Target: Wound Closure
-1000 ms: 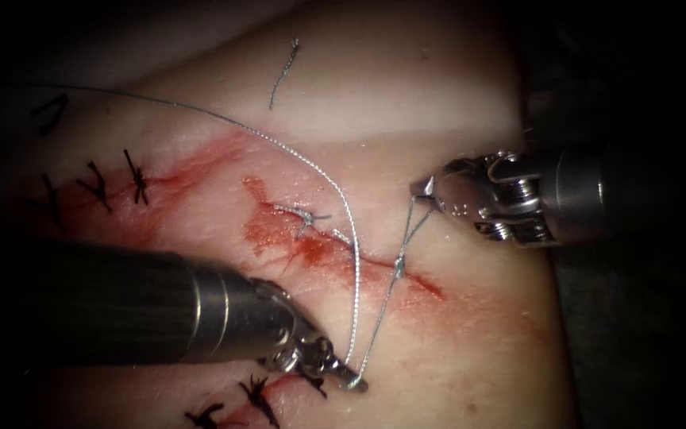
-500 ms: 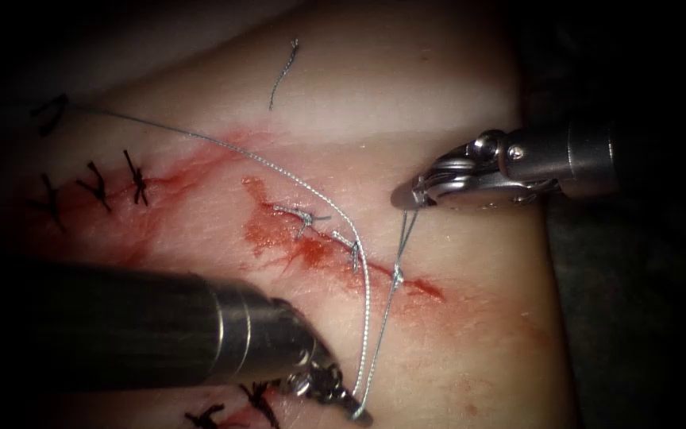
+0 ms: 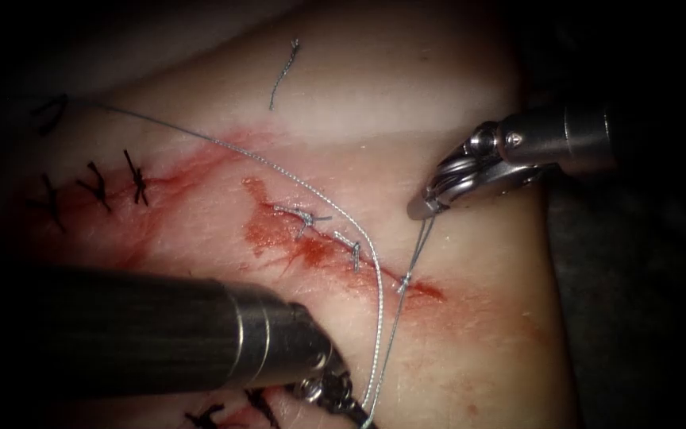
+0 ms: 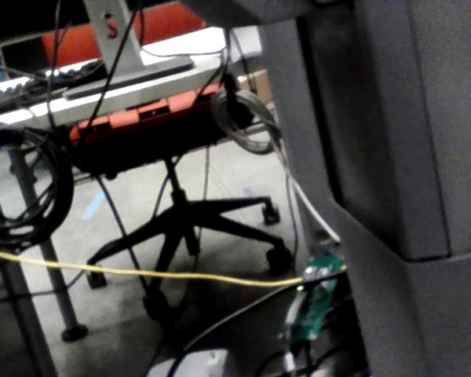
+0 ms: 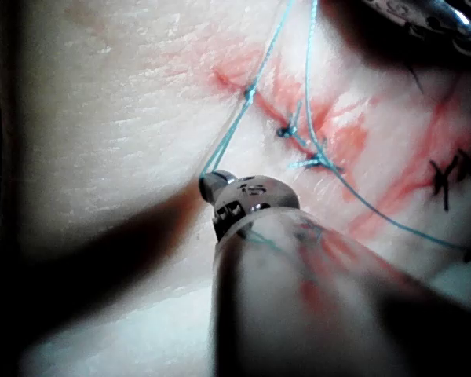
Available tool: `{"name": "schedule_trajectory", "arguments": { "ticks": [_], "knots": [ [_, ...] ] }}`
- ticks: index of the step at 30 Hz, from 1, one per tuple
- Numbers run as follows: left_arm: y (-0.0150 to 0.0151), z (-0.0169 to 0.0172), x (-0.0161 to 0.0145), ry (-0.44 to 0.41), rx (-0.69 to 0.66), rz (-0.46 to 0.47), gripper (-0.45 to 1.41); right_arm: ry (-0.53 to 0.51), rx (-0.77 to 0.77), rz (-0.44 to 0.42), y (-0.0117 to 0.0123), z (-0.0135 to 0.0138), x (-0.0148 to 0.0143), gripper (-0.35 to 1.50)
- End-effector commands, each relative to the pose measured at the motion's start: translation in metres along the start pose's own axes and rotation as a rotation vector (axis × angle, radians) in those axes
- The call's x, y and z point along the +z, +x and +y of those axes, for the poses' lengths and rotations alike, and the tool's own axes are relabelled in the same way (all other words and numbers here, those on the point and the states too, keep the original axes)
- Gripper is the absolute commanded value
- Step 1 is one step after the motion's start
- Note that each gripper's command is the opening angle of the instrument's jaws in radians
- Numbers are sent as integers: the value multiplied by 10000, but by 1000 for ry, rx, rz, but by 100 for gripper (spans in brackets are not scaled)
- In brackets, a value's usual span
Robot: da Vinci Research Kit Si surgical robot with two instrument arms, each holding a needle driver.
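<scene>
On the tissue (image 3: 470, 349) the cut (image 3: 429, 290) runs slantwise with two finished stitches (image 3: 305, 214) and a fresh knot (image 3: 402, 280) at its right end. My right tool (image 3: 418, 210) stands just above that knot, jaws shut on the two short strands rising from it; in the right wrist view the right tool (image 5: 208, 186) holds the same strands below the knot (image 5: 251, 93). My left tool (image 3: 352, 409), at the picture's bottom edge, grips the thread (image 3: 379, 318) that runs down from the knot. A long strand (image 3: 200, 139) arcs off to the upper left.
Black stitches (image 3: 97, 187) line an older cut at the left, with more at the bottom edge (image 3: 204, 417). A cut end of thread (image 3: 283, 75) lies on the pale far tissue. Red fluid (image 3: 275, 234) stains the skin around the cut. The left shaft (image 3: 136, 334) covers the lower left.
The left tool has drawn the thread down and right, nearly out of the picture. The right tool has turned and dipped a little. The strands are tauter and the knot sits lower on the cut.
</scene>
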Motion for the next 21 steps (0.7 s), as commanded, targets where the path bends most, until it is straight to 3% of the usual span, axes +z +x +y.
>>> {"name": "schedule_trajectory", "arguments": {
  "ticks": [1, 11, 15, 21],
  "knots": [
    [3, -2, 7, -2, -3, -2, -45, 8, 4, -9, -8, 4, 3, -35],
    [3, -4, 7, -1, -13, -1, -45, 60, -184, -10, -19, 9, 6, -35],
    [2, -4, 6, -1, -13, -2, -45, 119, -318, 30, -23, 14, 6, -35],
    [2, -5, 6, 0, -17, -5, -45, 121, -406, 52, -29, 17, 2, -35]
  ]
}}
